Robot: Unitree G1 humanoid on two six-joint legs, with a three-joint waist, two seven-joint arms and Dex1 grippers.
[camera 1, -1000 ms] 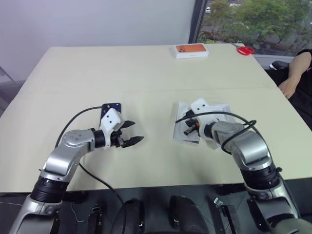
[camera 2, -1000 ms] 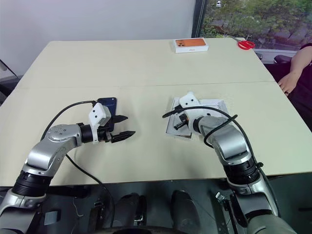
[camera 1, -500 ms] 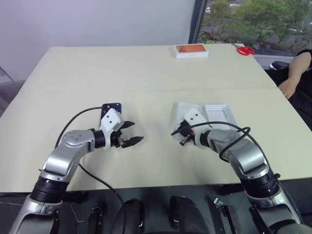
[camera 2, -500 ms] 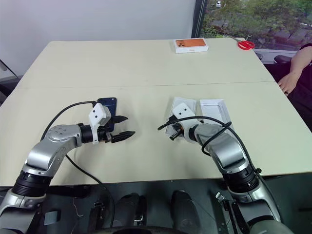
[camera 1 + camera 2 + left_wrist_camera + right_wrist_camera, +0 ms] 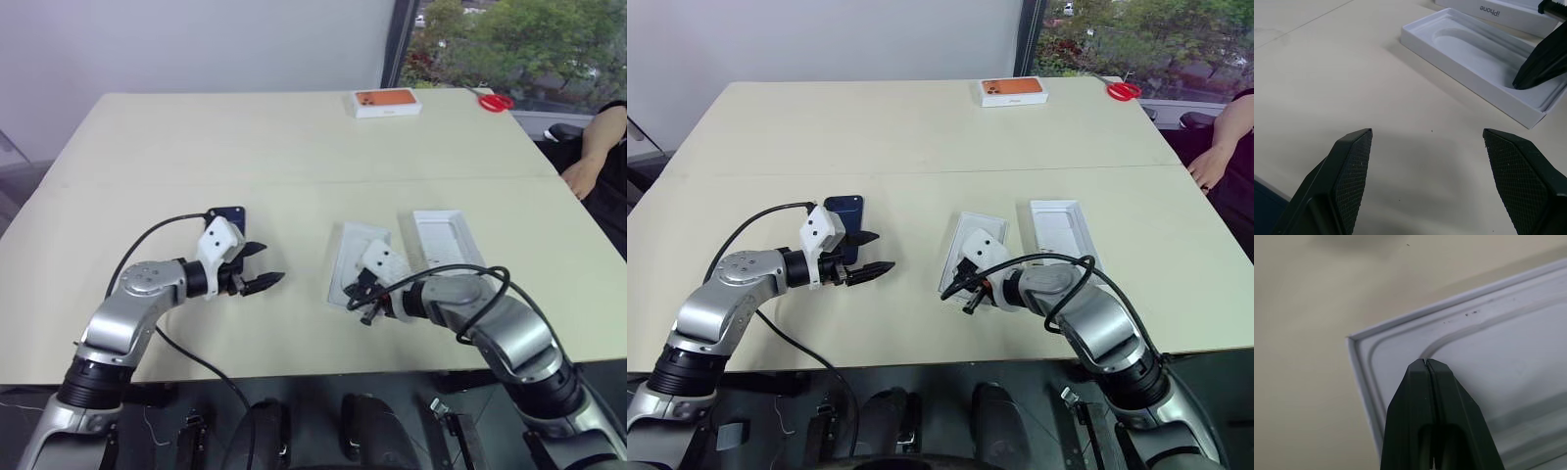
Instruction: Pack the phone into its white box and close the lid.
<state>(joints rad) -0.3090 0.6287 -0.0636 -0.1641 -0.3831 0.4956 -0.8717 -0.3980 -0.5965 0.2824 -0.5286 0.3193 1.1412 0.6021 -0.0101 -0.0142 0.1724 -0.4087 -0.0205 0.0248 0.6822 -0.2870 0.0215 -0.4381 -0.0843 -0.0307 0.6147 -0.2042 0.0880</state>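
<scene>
Phone [image 5: 844, 210], dark navy glossy slab, sits left of centre behind the wide-open, empty left gripper [image 5: 870, 252]; right gripper [image 5: 957, 291], pinched closed and empty, pokes the shallow white cardboard box [image 5: 972, 245] mid-frame.

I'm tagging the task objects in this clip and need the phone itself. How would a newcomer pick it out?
Start at the beige table and find the robot's left end effector near the front edge. The phone lies flat just behind it, partly hidden by the wrist. It is a dark navy slab, unlike the two white trays further right and the orange-printed box at the far edge.
</scene>
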